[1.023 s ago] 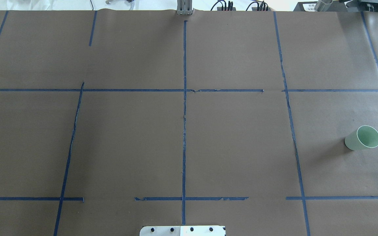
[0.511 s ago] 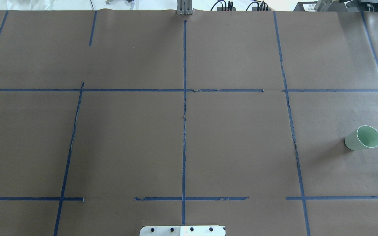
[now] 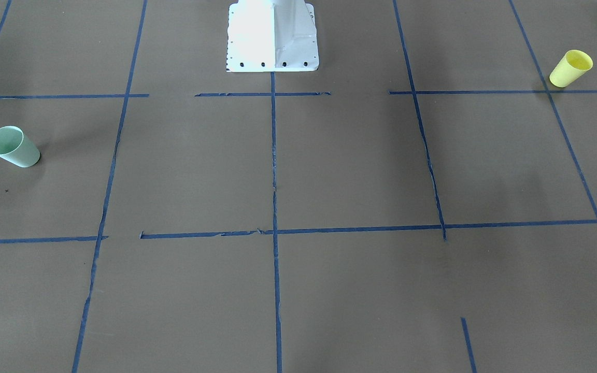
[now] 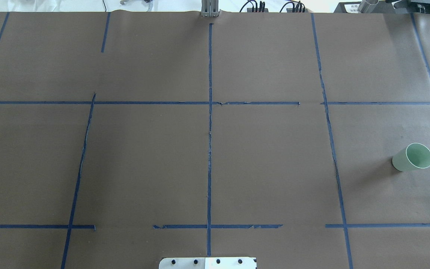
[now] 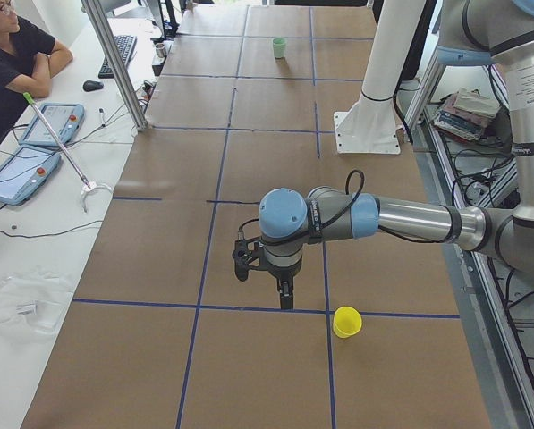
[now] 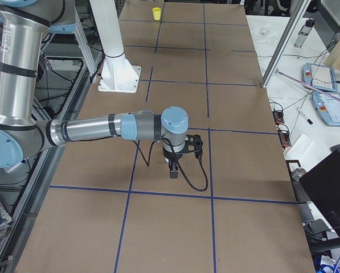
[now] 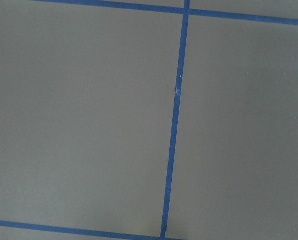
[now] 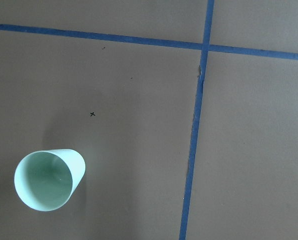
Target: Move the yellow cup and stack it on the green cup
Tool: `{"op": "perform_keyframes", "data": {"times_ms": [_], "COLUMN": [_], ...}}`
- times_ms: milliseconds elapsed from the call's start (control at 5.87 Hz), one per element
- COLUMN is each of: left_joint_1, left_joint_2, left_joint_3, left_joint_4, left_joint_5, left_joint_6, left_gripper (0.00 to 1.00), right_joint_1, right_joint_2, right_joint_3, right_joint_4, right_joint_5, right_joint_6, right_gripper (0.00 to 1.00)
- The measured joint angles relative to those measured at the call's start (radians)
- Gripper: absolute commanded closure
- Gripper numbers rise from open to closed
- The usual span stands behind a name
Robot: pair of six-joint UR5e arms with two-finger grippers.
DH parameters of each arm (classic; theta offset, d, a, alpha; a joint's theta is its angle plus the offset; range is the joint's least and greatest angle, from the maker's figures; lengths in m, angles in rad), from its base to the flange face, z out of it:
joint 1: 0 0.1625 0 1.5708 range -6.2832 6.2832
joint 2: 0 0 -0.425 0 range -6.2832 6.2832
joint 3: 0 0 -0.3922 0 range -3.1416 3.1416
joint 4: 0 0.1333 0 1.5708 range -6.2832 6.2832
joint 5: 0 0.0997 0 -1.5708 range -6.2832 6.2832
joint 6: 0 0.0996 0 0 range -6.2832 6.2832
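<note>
The small bright yellow plastic cup (image 5: 346,322) stands upright, mouth up, low in the middle of the left-end view, by a crossing of blue tape lines (image 5: 204,307). My left pincer (image 5: 285,302) hangs pointing down just beside it, up and to the left of it in that frame, apart from it. In the front view this cup (image 3: 570,68) sits at the upper right.

The small pale mint-green plastic cup (image 4: 413,157) stands upright at the right edge of the overhead view, well apart from the yellow one - they sit at opposite edges of the front view. My right wrist camera looks down into this green cup (image 8: 49,180) at the lower left of its frame, a small black x mark (image 8: 92,114) on the paper near it. My right pincer (image 6: 173,170) points down in the middle of the right-end view.

Each pincer shows only from the side, so I cannot tell whether either is spread or pressed together. My left wrist camera takes in only paper and tape. Of the two cups, the overhead view holds only the green one.

Around them lies the brown paper cover (image 4: 144,160) of the table, with my white pedestal base (image 3: 272,36) at the top middle of the front view. At the upper left of the left-end view a person (image 5: 12,54) sits at a side table - two tablets (image 5: 52,123) lie there, beside a slanted metal post (image 5: 114,63).
</note>
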Motion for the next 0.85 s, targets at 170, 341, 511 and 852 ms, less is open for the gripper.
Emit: {"op": "perform_keyframes", "data": {"times_ms": [170, 341, 511, 852], "left_joint_1": [0.002, 0.004, 0.007, 0.090], "left_joint_2": [0.005, 0.008, 0.008, 0.001], "left_joint_3": [-0.009, -0.017, -0.018, -0.016], "left_joint_4": [-0.001, -0.001, -0.002, -0.063], "left_joint_5": [-0.008, -0.045, -0.089, -0.122], "left_joint_6": [0.003, 0.000, -0.005, -0.207], "left_gripper": [0.00, 0.00, 0.00, 0.00], "right_joint_1": [-0.013, -0.037, -0.053, -0.060], "right_joint_2": [0.001, 0.001, -0.003, -0.011], "right_joint_3": [0.005, 0.007, 0.007, 0.008], "right_joint_4": [0.011, 0.047, 0.083, 0.102], "right_joint_5": [0.004, 0.006, 0.007, 0.009], "right_joint_6": [-0.002, -0.005, -0.005, -0.004], "right_gripper": [0.00, 0.00, 0.00, 0.00]}}
